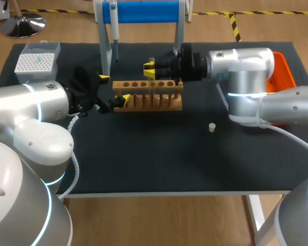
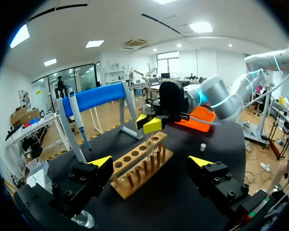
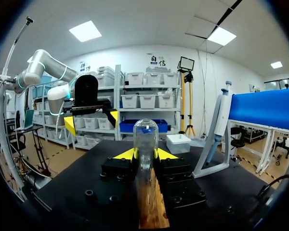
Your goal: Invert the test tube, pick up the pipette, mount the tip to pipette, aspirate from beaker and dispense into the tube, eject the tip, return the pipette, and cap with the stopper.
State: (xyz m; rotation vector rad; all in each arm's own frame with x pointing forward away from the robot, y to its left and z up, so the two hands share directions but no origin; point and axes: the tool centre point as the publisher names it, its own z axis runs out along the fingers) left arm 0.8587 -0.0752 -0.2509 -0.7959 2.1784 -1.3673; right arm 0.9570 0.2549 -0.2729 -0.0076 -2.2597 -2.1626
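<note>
A clear test tube (image 3: 146, 132) stands upright with its rounded end up, and my right gripper (image 3: 145, 154) is shut on it just above the wooden rack (image 1: 149, 96). In the left wrist view the right gripper (image 2: 151, 124) holds the tube (image 2: 149, 143) over the rack (image 2: 139, 166). My left gripper (image 1: 114, 89) stands open at the rack's left end, holding nothing. The pipette (image 1: 114, 24) hangs on the blue-barred stand behind the rack. A small white stopper (image 1: 211, 127) lies on the mat to the right. A glass vessel (image 2: 83, 219) shows under the left gripper.
A white tip box (image 1: 37, 61) sits at the back left corner of the black mat. An orange tray (image 1: 283, 67) lies at the back right, behind my right arm. The stand's legs (image 1: 103, 46) rise close behind the rack.
</note>
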